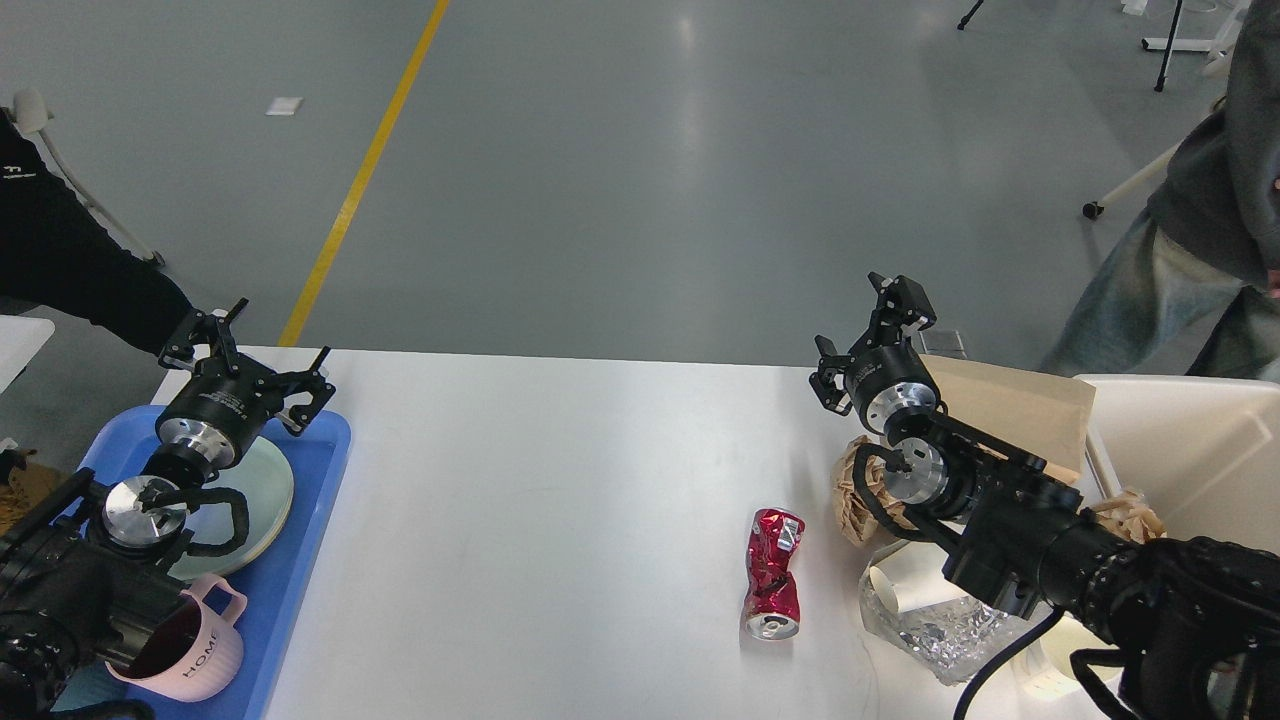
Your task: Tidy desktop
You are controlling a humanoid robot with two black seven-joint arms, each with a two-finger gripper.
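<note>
Here the desk [560, 500] fills the lower frame, a broad white matte top with rounded corners. A crumpled red can [774, 587] lies right of centre. Both the left gripper [248, 362] and right gripper [872, 330] hover, fingers spread, holding nothing.

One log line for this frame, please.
left tool open, empty, over blue plastic tray | right tool open, empty | crushed red drink can lying on white desktop
</note>
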